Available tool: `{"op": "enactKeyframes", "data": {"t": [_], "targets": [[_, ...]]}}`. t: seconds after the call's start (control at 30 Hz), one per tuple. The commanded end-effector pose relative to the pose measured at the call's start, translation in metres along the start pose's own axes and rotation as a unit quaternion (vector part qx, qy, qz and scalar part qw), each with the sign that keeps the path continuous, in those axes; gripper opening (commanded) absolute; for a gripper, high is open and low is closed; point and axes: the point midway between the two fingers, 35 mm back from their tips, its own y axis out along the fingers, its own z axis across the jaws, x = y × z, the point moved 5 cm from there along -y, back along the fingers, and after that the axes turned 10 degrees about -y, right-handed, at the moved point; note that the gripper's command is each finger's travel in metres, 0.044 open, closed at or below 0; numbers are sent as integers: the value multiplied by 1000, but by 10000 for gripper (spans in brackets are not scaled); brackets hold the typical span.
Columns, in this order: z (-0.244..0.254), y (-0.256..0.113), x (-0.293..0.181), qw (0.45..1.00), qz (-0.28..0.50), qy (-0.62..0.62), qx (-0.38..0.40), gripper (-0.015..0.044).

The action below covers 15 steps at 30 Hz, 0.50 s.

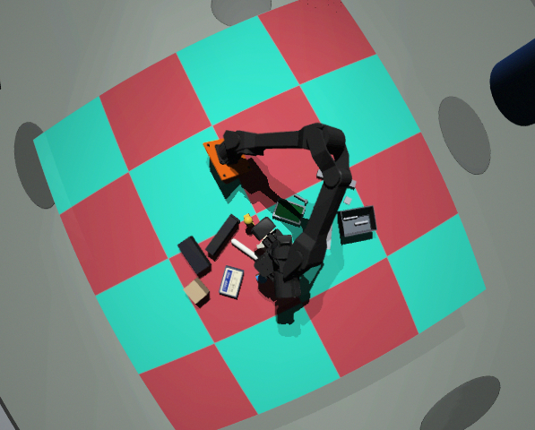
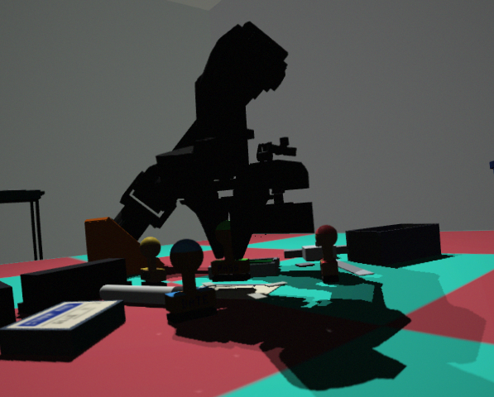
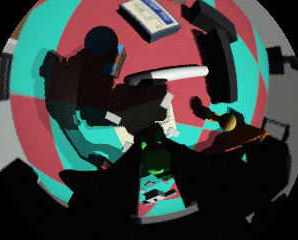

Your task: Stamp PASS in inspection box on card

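My gripper (image 2: 228,250) is shut on the green-knobbed PASS stamp (image 2: 226,256) and holds it upright by the handle. The green knob also shows in the wrist view (image 3: 156,160). The stamp's base (image 2: 229,269) is low, at the far part of the pale card (image 2: 238,290); I cannot tell if it touches. The card with dark print also shows just beyond the knob in the wrist view (image 3: 159,192). The green ink pad (image 1: 288,210) (image 2: 264,264) lies right behind the stamp. In the overhead view the arm hides the gripper and the card.
Other stamps stand close by: yellow knob (image 2: 151,256), blue knob (image 2: 187,273), red knob (image 2: 327,251). A white cylinder (image 2: 136,294), two black blocks (image 1: 222,236) (image 1: 194,254), a tan box (image 1: 196,291), a labelled box (image 2: 60,320), a black tray (image 2: 392,243) and an orange wedge (image 2: 105,241) surround the spot.
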Motion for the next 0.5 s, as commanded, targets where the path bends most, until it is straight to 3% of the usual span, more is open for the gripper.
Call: {"op": "enactKeyframes", "data": {"t": [0.0, 0.47], "targets": [[-1, 4, -1, 1000, 4, 5, 0, 0], [-1, 7, -1, 1000, 4, 5, 0, 0]]}}
